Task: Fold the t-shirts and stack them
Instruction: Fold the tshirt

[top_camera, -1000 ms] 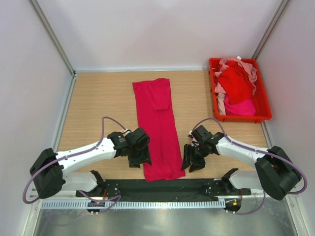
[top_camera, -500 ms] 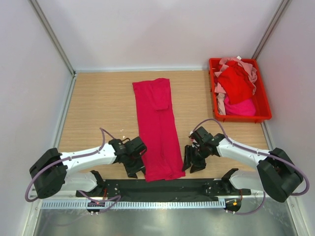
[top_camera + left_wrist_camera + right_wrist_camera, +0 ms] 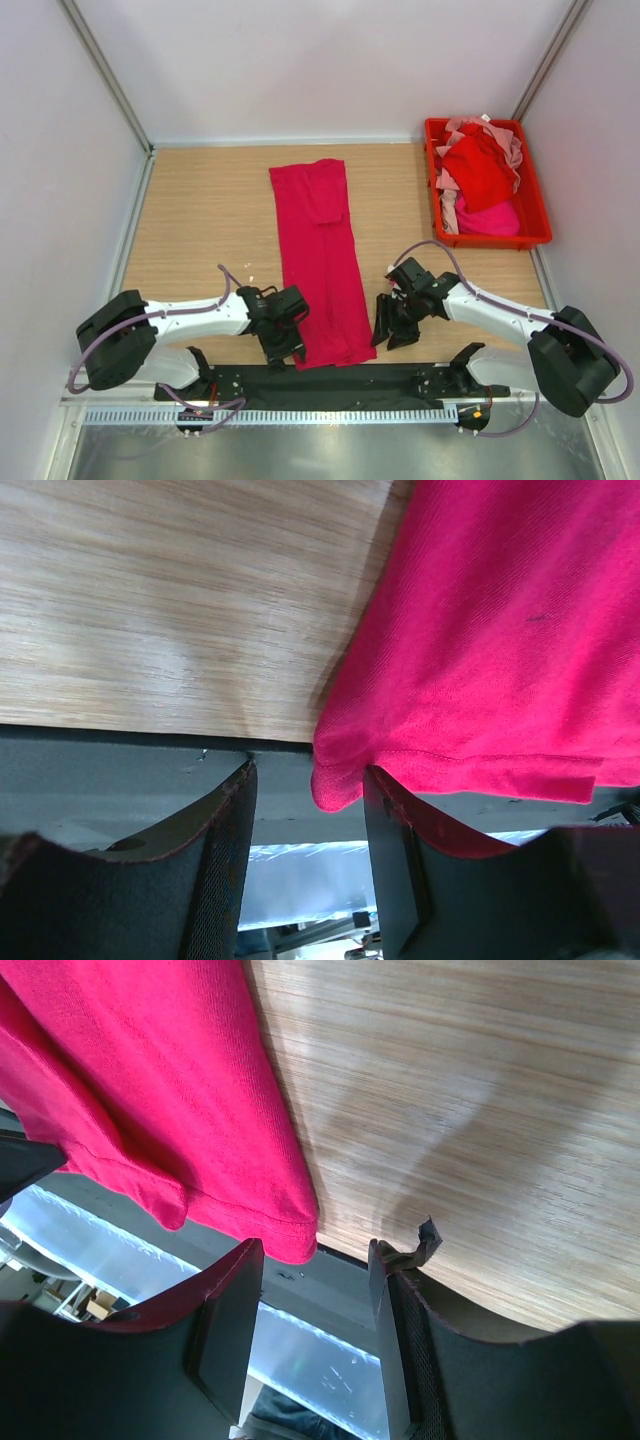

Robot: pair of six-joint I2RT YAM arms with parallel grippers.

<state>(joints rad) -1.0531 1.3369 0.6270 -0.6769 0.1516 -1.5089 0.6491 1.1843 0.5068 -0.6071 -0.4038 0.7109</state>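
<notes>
A crimson-magenta t-shirt (image 3: 322, 260) lies folded into a long narrow strip down the middle of the table, its near hem at the front edge. My left gripper (image 3: 287, 345) is open at the strip's near left corner (image 3: 335, 780), which hangs between the fingers. My right gripper (image 3: 388, 330) is open just right of the near right corner (image 3: 290, 1235), jaws apart around nothing. More shirts in red (image 3: 480, 170), pale pink and magenta lie heaped in the bin.
A rigid red plastic bin (image 3: 536, 215) stands at the back right. White walls close in the wooden table (image 3: 200, 220) on three sides. A dark rail (image 3: 330, 380) runs along the near edge.
My left gripper has moved nearer, down to the strip's near left corner. My right gripper has barely shifted. The shirt has not moved.
</notes>
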